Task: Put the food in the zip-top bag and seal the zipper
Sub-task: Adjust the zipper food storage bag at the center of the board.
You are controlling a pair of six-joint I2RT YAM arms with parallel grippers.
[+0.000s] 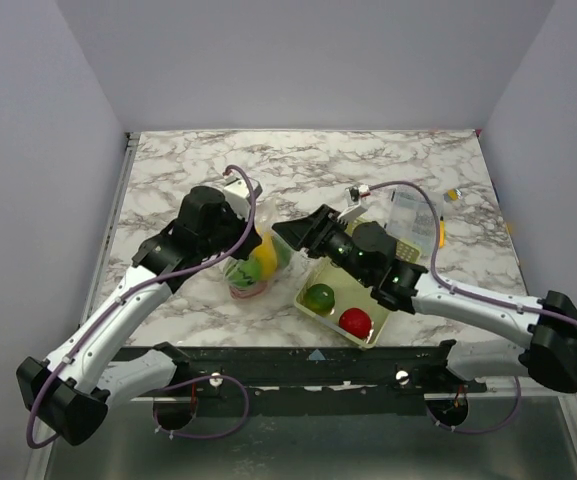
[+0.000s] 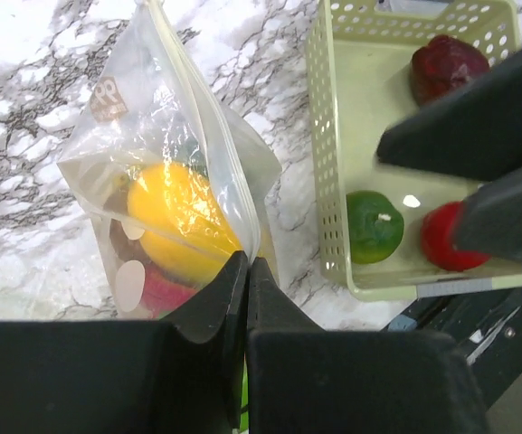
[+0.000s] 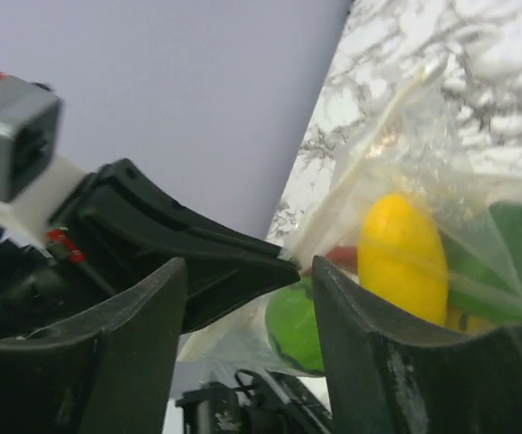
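Note:
The clear zip-top bag [image 1: 253,270] stands on the marble table between the arms, with yellow, green and red food inside. It shows in the left wrist view [image 2: 166,181] with a yellow piece [image 2: 179,221], and in the right wrist view [image 3: 423,208] too. My left gripper [image 2: 247,264] is shut on the bag's mouth edge [image 2: 242,194]. My right gripper [image 3: 251,276] is open, right beside the left fingers and the bag's mouth; it is empty. A green fruit [image 1: 319,297] and a red fruit [image 1: 355,321] lie in the pale lattice basket [image 1: 313,315].
A dark red piece [image 2: 446,65] lies at the far end of the basket [image 2: 333,181]. A rigid clear plastic box [image 1: 415,222] stands behind the right arm. A small yellow item [image 1: 452,195] lies at the back right. The table's near edge is a black rail [image 1: 308,360].

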